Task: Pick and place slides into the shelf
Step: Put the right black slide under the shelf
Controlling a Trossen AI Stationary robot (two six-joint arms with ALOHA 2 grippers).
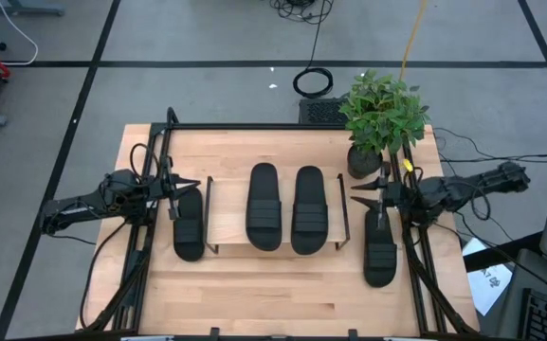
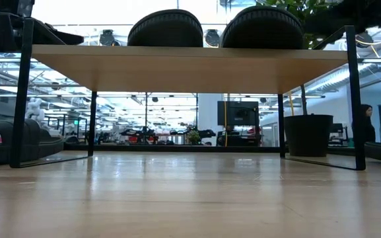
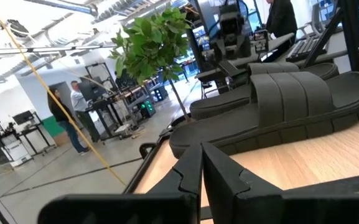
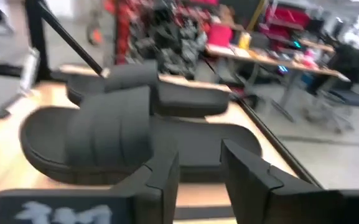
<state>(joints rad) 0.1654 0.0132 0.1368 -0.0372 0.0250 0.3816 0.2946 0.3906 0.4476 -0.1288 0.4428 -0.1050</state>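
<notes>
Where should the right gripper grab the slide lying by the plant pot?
Probably the ribbed strap of that slide, coming from above. It lies flat on the table, sole down, and the strap arches over the sole. The right gripper is at its pot-side end.

open space under the shelf [image 2: 190,66], two slides [image 1: 281,208] filling its top, potted plant [image 1: 380,118] beside right corner
</notes>
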